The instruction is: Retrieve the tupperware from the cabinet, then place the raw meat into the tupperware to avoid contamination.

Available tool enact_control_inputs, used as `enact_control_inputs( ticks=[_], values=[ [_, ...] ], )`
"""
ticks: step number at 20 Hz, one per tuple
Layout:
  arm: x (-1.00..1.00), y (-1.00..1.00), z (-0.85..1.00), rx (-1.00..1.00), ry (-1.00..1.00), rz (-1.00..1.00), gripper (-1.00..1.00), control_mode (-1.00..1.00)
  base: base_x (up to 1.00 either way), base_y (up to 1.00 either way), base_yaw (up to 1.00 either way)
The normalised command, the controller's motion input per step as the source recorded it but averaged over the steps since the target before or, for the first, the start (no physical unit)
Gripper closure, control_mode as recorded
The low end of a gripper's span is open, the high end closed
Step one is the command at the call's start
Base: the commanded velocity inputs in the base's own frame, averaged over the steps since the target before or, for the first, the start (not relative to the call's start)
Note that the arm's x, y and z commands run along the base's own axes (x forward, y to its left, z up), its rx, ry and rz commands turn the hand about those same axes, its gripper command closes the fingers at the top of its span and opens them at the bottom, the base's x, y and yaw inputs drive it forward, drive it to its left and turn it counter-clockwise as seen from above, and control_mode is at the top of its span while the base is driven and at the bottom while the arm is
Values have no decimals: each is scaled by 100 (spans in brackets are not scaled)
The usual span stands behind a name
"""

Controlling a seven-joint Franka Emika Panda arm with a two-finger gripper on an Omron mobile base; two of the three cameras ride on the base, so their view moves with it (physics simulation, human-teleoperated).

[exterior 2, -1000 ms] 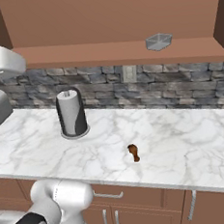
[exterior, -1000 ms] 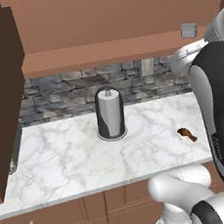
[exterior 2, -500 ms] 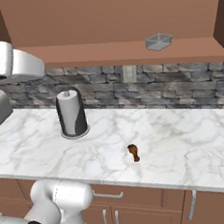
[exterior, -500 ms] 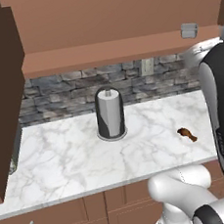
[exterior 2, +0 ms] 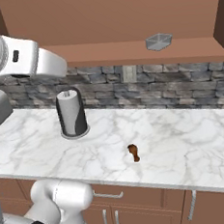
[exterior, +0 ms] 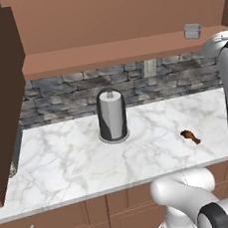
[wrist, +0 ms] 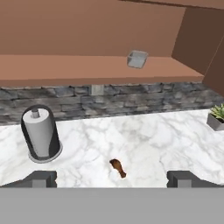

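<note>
The cabinet [exterior: 119, 53] stands open, its door [exterior: 1, 98] swung out at the left. The small grey tupperware [exterior: 192, 31] sits on the cabinet's bottom shelf at the right end, also seen as tupperware [exterior 2: 158, 41] and tupperware [wrist: 137, 59]. The raw meat [exterior: 190, 136] lies on the marble counter below it, meat [exterior 2: 134, 152] and meat [wrist: 117, 167]. My gripper [wrist: 112, 179] is open, its fingertips [wrist: 41, 178] wide apart with nothing between them. It hangs back from the counter, facing the shelf, far from the tupperware.
A paper towel roll [exterior: 111, 115] in a dark holder stands on the counter [exterior: 66, 161] left of the meat. A potted plant [wrist: 216, 116] sits at the counter's right end. My arm's white link [exterior 2: 26, 59] crosses the upper left of the right base view.
My arm has swung: its white link has moved rightward into the right base view and shifted at the left base view's right edge. Tupperware, meat and paper towel roll stay put.
</note>
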Motion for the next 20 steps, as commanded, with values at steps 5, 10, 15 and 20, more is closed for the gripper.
enact_control_inputs(
  ticks=[5,10,15,20],
  values=[
    [18,-28,-1,4,2,-5,-100,-100,0,0,0],
    [17,-16,-2,0,-6,-2,-100,-100,0,0,0],
    [20,-11,-3,-1,-11,1,-100,-100,0,0,0],
    [27,-12,-1,0,-5,1,-100,-100,0,0,0]
  ],
)
